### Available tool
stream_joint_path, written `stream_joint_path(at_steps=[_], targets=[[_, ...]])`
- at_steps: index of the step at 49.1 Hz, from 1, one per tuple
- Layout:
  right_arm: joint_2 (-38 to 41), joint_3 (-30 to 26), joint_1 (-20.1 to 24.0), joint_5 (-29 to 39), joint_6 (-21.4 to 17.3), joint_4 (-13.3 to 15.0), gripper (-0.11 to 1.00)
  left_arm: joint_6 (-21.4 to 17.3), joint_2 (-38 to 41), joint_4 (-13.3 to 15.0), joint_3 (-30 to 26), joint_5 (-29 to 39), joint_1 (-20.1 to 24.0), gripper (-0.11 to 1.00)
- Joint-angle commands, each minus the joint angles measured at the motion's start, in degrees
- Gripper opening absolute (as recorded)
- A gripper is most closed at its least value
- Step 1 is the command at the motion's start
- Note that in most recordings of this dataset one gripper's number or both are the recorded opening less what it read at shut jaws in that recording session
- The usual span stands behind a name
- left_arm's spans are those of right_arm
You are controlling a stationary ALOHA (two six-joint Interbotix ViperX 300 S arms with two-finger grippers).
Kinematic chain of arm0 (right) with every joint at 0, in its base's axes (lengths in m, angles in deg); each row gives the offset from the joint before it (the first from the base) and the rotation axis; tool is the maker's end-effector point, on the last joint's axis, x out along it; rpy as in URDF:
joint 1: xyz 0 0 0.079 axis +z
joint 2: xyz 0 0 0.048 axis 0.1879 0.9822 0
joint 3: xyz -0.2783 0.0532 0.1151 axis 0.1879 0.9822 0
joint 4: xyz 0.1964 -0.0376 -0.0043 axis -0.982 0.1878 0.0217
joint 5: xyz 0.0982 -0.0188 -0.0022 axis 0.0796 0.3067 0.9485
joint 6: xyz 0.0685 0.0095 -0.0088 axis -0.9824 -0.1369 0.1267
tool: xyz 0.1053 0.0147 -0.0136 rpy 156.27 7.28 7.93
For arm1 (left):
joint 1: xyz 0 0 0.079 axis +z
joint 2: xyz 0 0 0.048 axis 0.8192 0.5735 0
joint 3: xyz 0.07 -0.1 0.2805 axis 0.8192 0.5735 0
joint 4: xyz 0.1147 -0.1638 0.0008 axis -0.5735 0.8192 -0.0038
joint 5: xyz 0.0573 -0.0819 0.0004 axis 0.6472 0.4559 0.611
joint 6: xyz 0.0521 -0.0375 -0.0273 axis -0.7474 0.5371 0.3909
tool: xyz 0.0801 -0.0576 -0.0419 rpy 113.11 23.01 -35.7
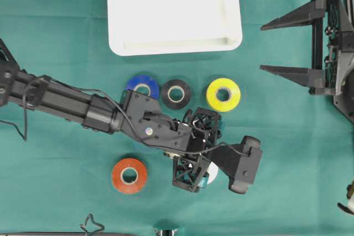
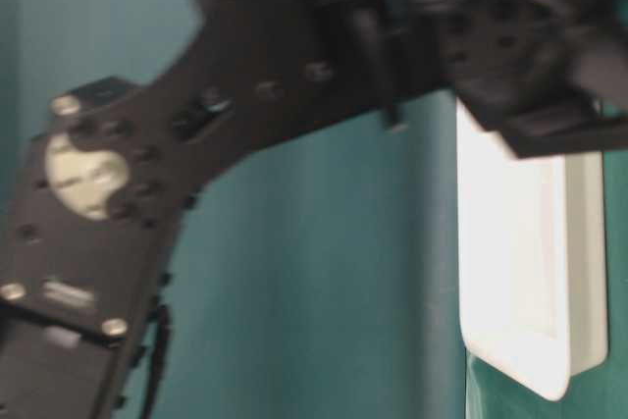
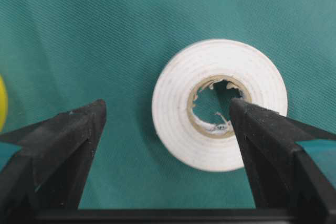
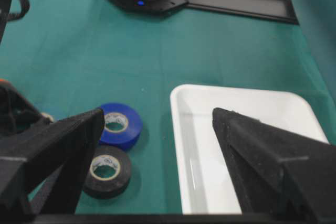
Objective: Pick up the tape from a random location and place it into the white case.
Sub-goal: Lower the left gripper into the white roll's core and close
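Now the left gripper hangs wide apart over a white tape roll lying flat on the green cloth; one finger overlaps the roll's core, but nothing is grasped. Farther off, the right gripper also stands spread and holds nothing, beside the white case.

**Even light, one blurred view**

We see bright, diffuse light from above, with only soft, short shadows beside the tape rolls on the green cloth. The white case is nearly overexposed, its rim detail washed out. Our table-level view is blurred in part, the close arm smeared. Wrist views are sharp at centre, softer on the near fingers.
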Motion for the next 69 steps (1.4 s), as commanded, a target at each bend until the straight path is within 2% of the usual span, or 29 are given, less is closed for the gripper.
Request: stream_joint_path(at_steps=[1,15,43,45,48,58,59,69], targets=[[0.2,-1.4,0.1,-0.4,0.0,0.1,0.93,0.0,-0.6,-0.1,-0.7,-0.7,-0.3,1.00],[0.3,-1.4,0.1,-0.3,0.0,0.1,0.93,0.0,0.7,-0.2,0.1,-3.1,-0.2,1.00],[0.4,-1.3,0.5,0.0,0.1,0.1,0.93,0.0,0.8,-0.1,0.8,-3.2,-0.2,0.98],[0.3,-1.3,0.6,-0.1,0.1,0.0,0.93,0.0,0.7,-0.2,0.9,-3.2,-0.2,0.94],[0.3,-1.3,0.6,0.0,0.1,0.1,0.93,0.0,0.7,0.0,1.1,-3.3,-0.3,0.82],[0.3,-1.4,0.8,0.0,0.1,0.2,0.93,0.0,0.6,0.2,1.1,-3.3,-0.3,0.25],[0.4,-1.4,0.9,0.0,0.1,0.2,0.93,0.0,0.6,0.2,1.1,-3.3,-0.3,0.22],[0.3,-1.4,1.2,0.0,0.1,0.4,0.93,0.2,0.5,0.3,1.1,-3.1,-0.3,0.22]])
